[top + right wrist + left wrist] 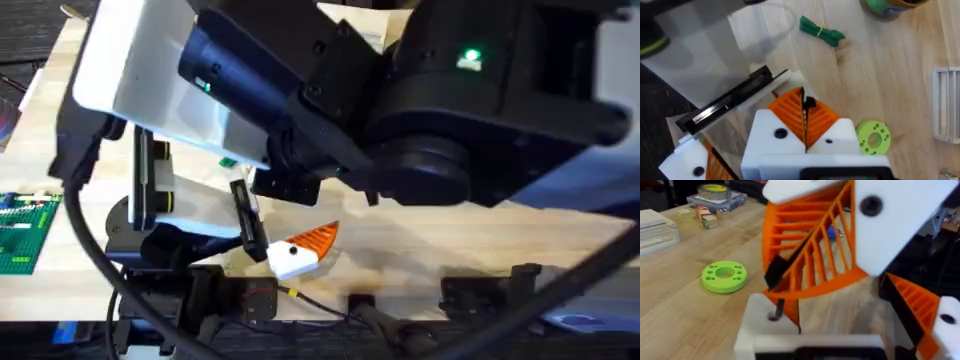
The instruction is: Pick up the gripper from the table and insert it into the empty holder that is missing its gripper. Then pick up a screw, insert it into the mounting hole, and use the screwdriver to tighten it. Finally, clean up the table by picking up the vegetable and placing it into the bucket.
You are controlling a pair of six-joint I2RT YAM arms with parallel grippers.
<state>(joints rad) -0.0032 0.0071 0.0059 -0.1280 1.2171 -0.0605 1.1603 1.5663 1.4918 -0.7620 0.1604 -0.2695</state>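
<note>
The right pincer [804,107] looks closed on a small black screw; the left pincer [855,300] looks open and empty. Coming down shut, it could shove the gripper [308,242] askew in the left arm's holder.

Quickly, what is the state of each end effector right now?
Left end effector: open and empty.
Right end effector: closed on a thin black piece.
</note>
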